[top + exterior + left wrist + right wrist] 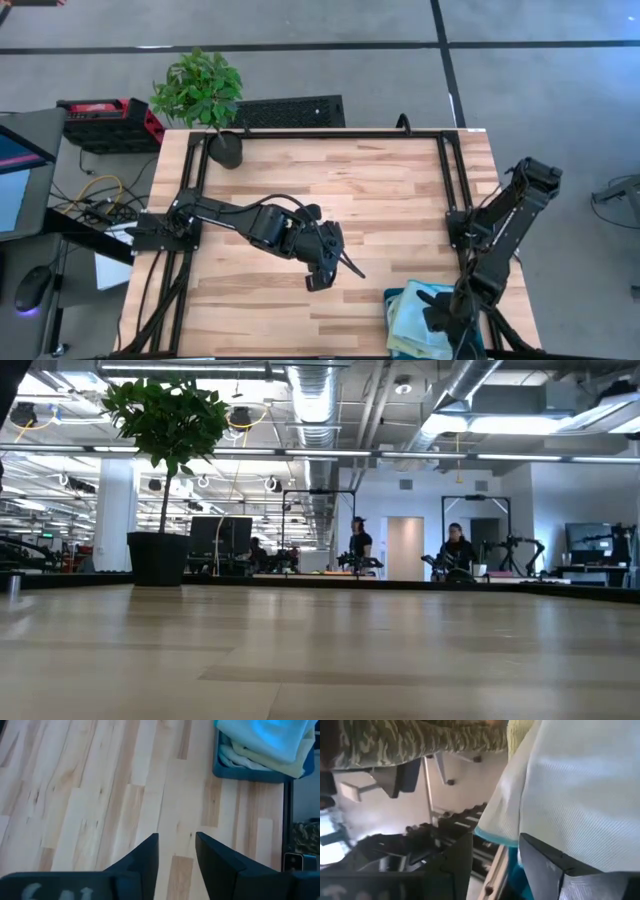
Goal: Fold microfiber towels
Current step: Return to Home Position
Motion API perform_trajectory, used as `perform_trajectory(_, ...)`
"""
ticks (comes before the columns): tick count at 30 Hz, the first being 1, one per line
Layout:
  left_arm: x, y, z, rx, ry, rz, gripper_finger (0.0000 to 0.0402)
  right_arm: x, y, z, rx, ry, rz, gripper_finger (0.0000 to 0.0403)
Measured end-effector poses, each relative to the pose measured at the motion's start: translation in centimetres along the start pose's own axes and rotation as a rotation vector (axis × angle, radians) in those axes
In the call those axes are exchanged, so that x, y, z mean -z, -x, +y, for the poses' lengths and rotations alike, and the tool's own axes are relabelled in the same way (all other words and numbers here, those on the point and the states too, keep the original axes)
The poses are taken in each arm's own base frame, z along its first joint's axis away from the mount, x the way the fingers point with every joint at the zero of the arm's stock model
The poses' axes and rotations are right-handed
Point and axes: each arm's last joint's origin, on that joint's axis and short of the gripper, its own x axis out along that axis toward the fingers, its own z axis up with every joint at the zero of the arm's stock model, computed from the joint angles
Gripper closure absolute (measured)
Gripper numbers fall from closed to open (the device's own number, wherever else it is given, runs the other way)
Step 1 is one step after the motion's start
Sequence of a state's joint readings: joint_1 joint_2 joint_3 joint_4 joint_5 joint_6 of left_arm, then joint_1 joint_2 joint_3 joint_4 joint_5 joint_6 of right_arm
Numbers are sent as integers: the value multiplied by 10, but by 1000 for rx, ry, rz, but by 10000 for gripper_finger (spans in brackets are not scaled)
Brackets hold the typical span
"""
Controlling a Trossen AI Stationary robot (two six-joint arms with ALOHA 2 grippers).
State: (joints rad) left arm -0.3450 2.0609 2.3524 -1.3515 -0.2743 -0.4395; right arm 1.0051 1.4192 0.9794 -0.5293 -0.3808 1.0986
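The towels [408, 322] lie stacked in the bin [391, 297] at the near right corner of the surface [400, 190], pale blue on top with green edges beneath. No loose cloth shows anywhere on the wood, so the folding looks done. The left claw [176, 836] hangs over the middle, parted and empty, and the right claw [494, 840] hovers just above the bin, parted and gripping nothing as far as its wrist view shows; what remains, I judge, is only parking both arms.
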Motion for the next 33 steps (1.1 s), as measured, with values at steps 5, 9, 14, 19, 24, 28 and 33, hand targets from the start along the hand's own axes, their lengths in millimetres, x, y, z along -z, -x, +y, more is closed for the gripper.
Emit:
perform_trajectory(5,3,4,2,-6,-19,21,325,-3,12,-1,-38,-39,5,264)
perform_trajectory(9,7,20,3,7,-43,15,379,1,34,-6,-38,-17,-17,355)
perform_trajectory(14,16,56,10,-26,-123,-40,395,8,76,-16,8,26,-200,383)
perform_trajectory(19,27,95,28,-115,-130,-104,400,20,124,-33,97,105,-457,392)
perform_trajectory(24,38,127,46,-122,-124,-128,401,39,175,-52,106,165,-729,391)
perform_trajectory(28,44,148,59,-145,-134,-189,401,60,207,-67,127,252,-912,389)
perform_trajectory(33,51,167,77,-155,-120,-225,401,89,233,-82,172,339,-1096,398)
